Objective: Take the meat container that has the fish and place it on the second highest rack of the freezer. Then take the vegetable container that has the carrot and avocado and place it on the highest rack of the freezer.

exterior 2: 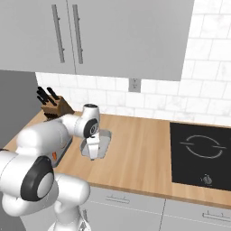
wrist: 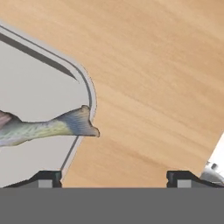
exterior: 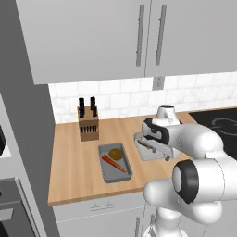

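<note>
In the left base view, a light wooden countertop (exterior: 78, 162) runs beneath grey wall cabinets (exterior: 92, 37) and a white tiled backsplash (exterior: 120, 99), where a wooden knife block with black handles (exterior: 88, 122) stands near the wall. The shallow grey metal vegetable container (exterior: 115, 163) lies toward the counter's front edge, holding the thin orange carrot (exterior: 114, 163) and the brownish-yellow avocado (exterior: 115, 153); just to its right sits the grey metal meat container (exterior: 144, 150), partly covered by the white arm, with bare wood between the two trays. A black cooktop (exterior: 217, 122) occupies the counter's right end, and a tall grey panel (exterior: 23, 139) closes off the left. In the right base view, the two-finger gripper (exterior 2: 93, 153) hangs low over the meat container's near rim, with a wide stretch of open counter between it and the cooktop; how far its fingers stand apart cannot be told here. In the hand view, the dark fingertips (wrist: 48, 178) are spread wide, holding nothing, straddling the tray's rounded corner, where the tail of the pale silvery fish (wrist: 48, 127) juts over the rim onto the wood.
</note>
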Controlling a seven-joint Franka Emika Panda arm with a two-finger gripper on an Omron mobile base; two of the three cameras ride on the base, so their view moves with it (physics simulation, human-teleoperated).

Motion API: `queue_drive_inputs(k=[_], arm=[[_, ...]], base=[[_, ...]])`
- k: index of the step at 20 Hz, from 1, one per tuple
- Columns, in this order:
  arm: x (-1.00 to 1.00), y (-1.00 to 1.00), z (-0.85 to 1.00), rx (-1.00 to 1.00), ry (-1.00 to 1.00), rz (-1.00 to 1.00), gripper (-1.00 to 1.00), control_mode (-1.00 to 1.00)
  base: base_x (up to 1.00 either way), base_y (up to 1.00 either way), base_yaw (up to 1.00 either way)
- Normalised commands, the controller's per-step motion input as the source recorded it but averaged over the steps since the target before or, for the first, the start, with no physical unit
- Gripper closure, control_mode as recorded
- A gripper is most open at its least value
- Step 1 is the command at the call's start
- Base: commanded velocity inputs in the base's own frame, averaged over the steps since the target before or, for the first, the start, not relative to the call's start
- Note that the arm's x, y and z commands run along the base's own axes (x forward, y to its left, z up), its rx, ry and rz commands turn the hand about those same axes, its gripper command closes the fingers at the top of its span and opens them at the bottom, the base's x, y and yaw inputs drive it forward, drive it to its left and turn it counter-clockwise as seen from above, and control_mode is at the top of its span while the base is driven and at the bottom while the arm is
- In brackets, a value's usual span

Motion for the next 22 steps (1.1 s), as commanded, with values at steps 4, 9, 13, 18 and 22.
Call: queue_drive_inputs(k=[4, 9, 13, 18, 22], arm=[[0.21, 0.0, -0.09, -0.01, -0.03, 0.0, -1.0, -1.0], [0.29, 0.0, -0.01, 0.0, 0.0, 0.0, -1.0, -1.0], [-0.2, -0.01, 0.05, 0.0, -0.04, 0.0, -1.0, -1.0], [-0.1, 0.0, 0.05, 0.0, -0.04, 0.0, -1.0, -1.0], [0.22, 0.0, -0.07, 0.0, 0.01, 0.0, -1.0, -1.0]], base=[[0.0, 0.0, 0.0], [0.0, 0.0, 0.0], [0.0, 0.0, 0.0], [0.0, 0.0, 0.0], [0.0, 0.0, 0.0]])
